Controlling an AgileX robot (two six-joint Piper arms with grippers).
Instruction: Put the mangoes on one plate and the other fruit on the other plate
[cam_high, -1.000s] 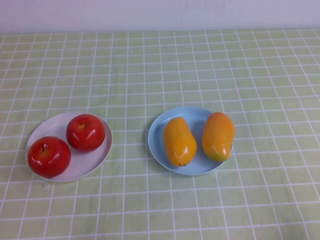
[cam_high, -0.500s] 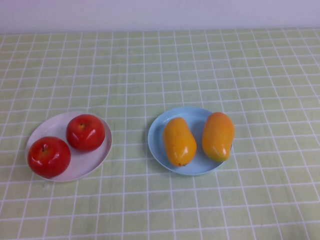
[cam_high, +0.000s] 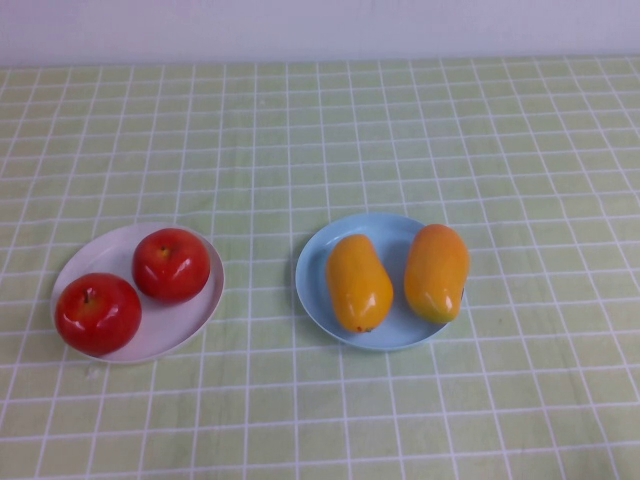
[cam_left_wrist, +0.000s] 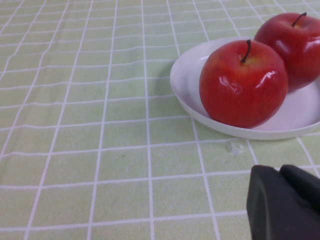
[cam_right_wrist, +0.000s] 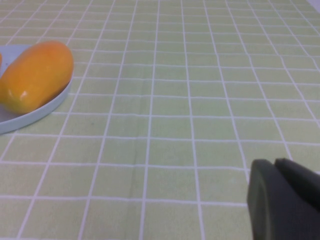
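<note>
High view: I see two apples on the white plate and two mangoes on the blue plate; checked cloth around.

Left wrist: left gripper closed, empty, apples just ahead.

Right wrist: right gripper closed, empty, one mango ahead, off to the side.
</note>
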